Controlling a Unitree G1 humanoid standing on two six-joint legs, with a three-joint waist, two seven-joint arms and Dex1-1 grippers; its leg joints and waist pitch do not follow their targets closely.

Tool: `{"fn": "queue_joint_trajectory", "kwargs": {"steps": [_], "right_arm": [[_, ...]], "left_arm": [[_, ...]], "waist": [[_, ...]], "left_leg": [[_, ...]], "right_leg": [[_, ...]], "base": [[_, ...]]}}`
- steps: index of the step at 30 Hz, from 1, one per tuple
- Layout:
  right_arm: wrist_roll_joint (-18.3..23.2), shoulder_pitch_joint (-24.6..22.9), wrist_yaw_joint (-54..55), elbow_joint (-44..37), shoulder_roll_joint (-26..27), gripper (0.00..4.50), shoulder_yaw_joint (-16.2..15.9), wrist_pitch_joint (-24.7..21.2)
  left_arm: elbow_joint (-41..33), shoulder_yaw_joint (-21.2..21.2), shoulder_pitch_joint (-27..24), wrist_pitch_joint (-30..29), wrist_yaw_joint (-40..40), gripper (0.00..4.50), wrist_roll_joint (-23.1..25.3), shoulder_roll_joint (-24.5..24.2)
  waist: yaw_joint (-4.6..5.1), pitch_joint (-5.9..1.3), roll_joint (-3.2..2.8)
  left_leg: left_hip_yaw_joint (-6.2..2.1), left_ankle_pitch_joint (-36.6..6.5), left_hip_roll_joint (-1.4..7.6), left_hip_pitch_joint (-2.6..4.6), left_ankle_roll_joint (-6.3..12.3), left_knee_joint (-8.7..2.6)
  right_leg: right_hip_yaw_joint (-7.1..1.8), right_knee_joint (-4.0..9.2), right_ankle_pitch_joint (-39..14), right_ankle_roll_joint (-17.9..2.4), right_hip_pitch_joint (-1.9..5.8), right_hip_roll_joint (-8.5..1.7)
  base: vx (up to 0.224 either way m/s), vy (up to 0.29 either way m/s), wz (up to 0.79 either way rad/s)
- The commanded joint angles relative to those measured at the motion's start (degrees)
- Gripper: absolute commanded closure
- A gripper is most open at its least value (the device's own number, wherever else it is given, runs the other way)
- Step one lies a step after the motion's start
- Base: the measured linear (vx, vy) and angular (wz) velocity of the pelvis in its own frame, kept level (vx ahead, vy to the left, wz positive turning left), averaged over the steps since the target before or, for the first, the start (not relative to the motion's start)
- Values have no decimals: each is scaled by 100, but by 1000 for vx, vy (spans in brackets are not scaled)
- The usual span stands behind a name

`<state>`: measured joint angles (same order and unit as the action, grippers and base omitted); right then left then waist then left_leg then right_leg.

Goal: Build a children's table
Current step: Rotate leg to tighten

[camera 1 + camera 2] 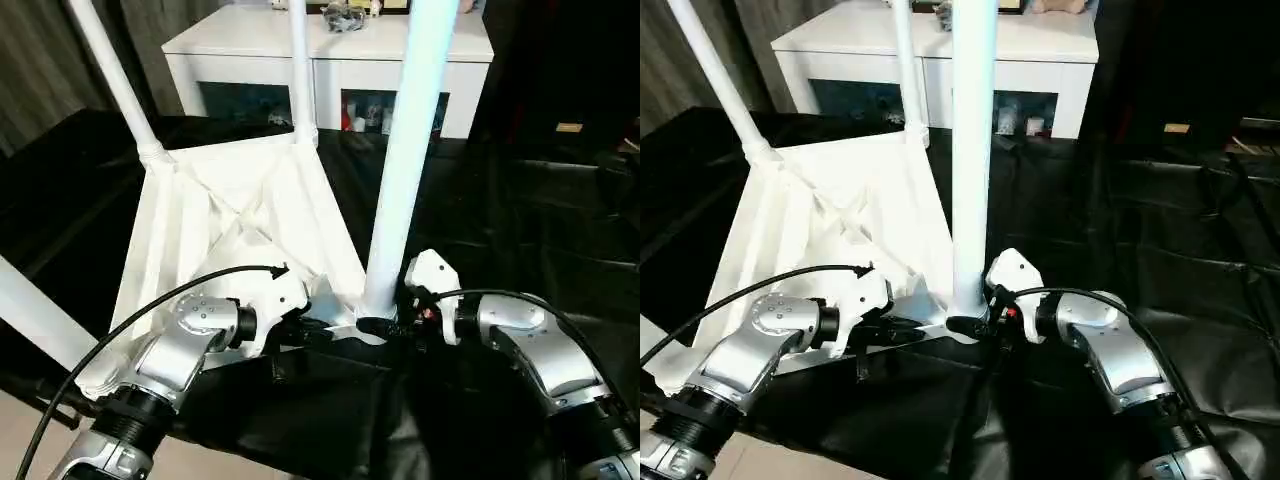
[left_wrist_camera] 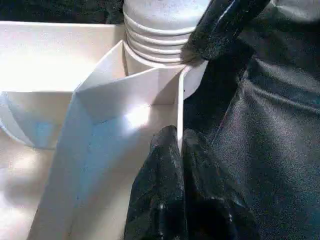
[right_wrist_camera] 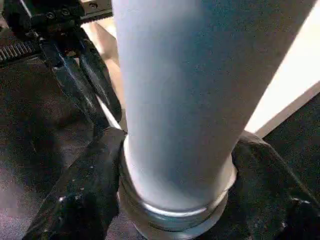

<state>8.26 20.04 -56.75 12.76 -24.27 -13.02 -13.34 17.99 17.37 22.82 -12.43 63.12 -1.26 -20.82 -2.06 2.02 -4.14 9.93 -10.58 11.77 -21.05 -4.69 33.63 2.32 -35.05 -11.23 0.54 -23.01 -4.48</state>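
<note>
The children's table lies upside down on black cloth, its ribbed white underside (image 1: 230, 220) facing up and its legs pointing upward. The near corner leg (image 1: 410, 150) stands upright in its socket. My right gripper (image 1: 380, 325) is closed around this leg's base, a black finger pressed on each side (image 3: 95, 175). My left gripper (image 1: 318, 332) is shut on the table top's thin rim beside that corner, and the rim wall runs between its fingertips (image 2: 165, 165). Two far legs (image 1: 120, 90) (image 1: 298, 70) and a near-left leg (image 1: 30, 300) are also in view.
A white cabinet (image 1: 330, 50) with dark glass doors stands behind the table. Black cloth (image 1: 520, 220) covers the surface to the right and front. A cable (image 1: 150, 310) loops over my left forearm. Pale floor (image 1: 30, 445) shows at the lower left.
</note>
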Motion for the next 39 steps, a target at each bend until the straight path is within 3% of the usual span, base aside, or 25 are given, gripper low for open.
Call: {"fn": "queue_joint_trajectory", "kwargs": {"steps": [1,8,11,14,16,18,20,21,23,25,27,31,32,33,35,37,38,39], "right_arm": [[71,74,-20,32,32,162,12,35],[-146,-27,459,439,178,178,89,111],[-184,-11,1068,502,446,178,262,-99],[-126,-4,1589,480,770,180,432,-318],[-169,-15,2693,423,1441,180,641,-762],[-187,-18,2916,427,1566,181,676,-844],[-443,35,4132,726,2082,181,855,-1062],[-536,72,4513,856,2230,181,925,-1065],[-673,220,4980,1159,2414,181,959,-1104],[-730,359,5415,1362,2550,181,1066,-930],[-738,550,5412,1538,2669,181,1016,-849],[-771,548,5033,1346,2738,181,813,-810],[-771,548,5033,1346,2738,146,813,-810],[-696,474,4827,1145,2702,125,813,-754],[-645,466,4751,1069,2604,109,813,-700],[-553,481,4504,981,2344,90,825,-607],[-553,481,4504,981,2344,77,825,-607],[-398,423,3909,760,2024,64,814,-624]], "left_arm": [[71,113,-159,-96,140,450,-33,-90],[7,97,-237,-259,27,450,3,-128],[104,8,-199,-376,-265,450,4,20],[264,-86,-98,-441,-675,450,55,226],[638,-185,157,-480,-1377,450,186,626],[701,-190,203,-486,-1488,450,210,693],[1196,-275,551,-555,-2277,450,374,1078],[1385,-304,679,-575,-2568,450,448,1198],[1795,-372,940,-594,-3120,450,555,1447],[2095,-456,1115,-530,-3521,450,591,1631],[2392,-409,1306,-403,-3778,450,690,1787],[2429,-297,1351,-265,-3487,450,705,1840],[2429,-297,1351,-265,-3487,450,705,1840],[2327,-202,1270,-234,-3151,450,706,1762],[2228,-131,1190,-227,-2884,450,677,1681],[1938,41,1013,-230,-2379,450,637,1461],[1938,41,1013,-230,-2379,450,637,1461],[1510,179,795,-265,-1852,450,551,1196]], "waist": [[-62,-319,148],[-28,-296,183],[-1,-278,169],[35,-256,194],[42,-224,205],[36,-221,203],[30,-203,213],[36,-204,216],[45,-198,214],[41,-215,205],[21,-247,239],[9,-249,216],[11,-254,222],[3,-256,194],[3,-259,208],[9,-259,211],[9,-259,211],[1,-278,212]], "left_leg": [[3,-908,67,-14,481,-339],[0,-1110,68,-12,371,-368],[-10,-1238,55,-17,275,-392],[-29,-1483,43,-2,116,-432],[-19,-1749,24,54,28,-444],[-43,-1854,17,58,-49,-463],[-42,-1960,12,83,-80,-468],[-46,-2079,-7,129,-144,-459],[-73,-2247,-16,152,-193,-476],[-91,-2295,-11,153,-159,-497],[-86,-2135,-33,110,-41,-521],[-95,-2124,-11,80,107,-558],[-93,-2116,-12,82,117,-558],[-87,-2120,-10,94,129,-558],[-90,-2080,-5,72,165,-566],[-106,-2009,1,12,195,-584],[-106,-2009,1,12,195,-584],[-82,-1891,8,56,204,-555]], "right_leg": [[-160,400,-785,-1359,300,-260],[-160,425,-1019,-1322,295,-257],[-156,449,-1296,-1228,293,-257],[-150,503,-1848,-1010,279,-252],[-168,572,-2320,-869,205,-237],[-157,602,-2730,-690,213,-259],[-166,648,-2979,-539,157,-251],[-163,686,-3176,-469,120,-254],[-140,712,-3326,-389,108,-249],[-129,722,-3202,-348,124,-260],[-127,708,-2741,-386,172,-242],[-136,688,-2379,-548,198,-279],[-135,685,-2338,-567,204,-279],[-141,690,-2272,-610,202,-287],[-140,683,-2219,-644,229,-295],[-129,676,-2313,-609,285,-323],[-129,676,-2313,-609,285,-323],[-144,681,-2159,-685,243,-323]], "base": [[0,0,0],[0,0,0],[0,0,0],[0,0,0],[0,0,0],[0,0,0],[0,0,0],[0,0,0],[0,0,0],[0,0,0],[0,0,0],[0,0,0],[0,0,0],[0,0,0],[0,0,0],[0,0,0],[0,0,0],[0,0,0]]}}
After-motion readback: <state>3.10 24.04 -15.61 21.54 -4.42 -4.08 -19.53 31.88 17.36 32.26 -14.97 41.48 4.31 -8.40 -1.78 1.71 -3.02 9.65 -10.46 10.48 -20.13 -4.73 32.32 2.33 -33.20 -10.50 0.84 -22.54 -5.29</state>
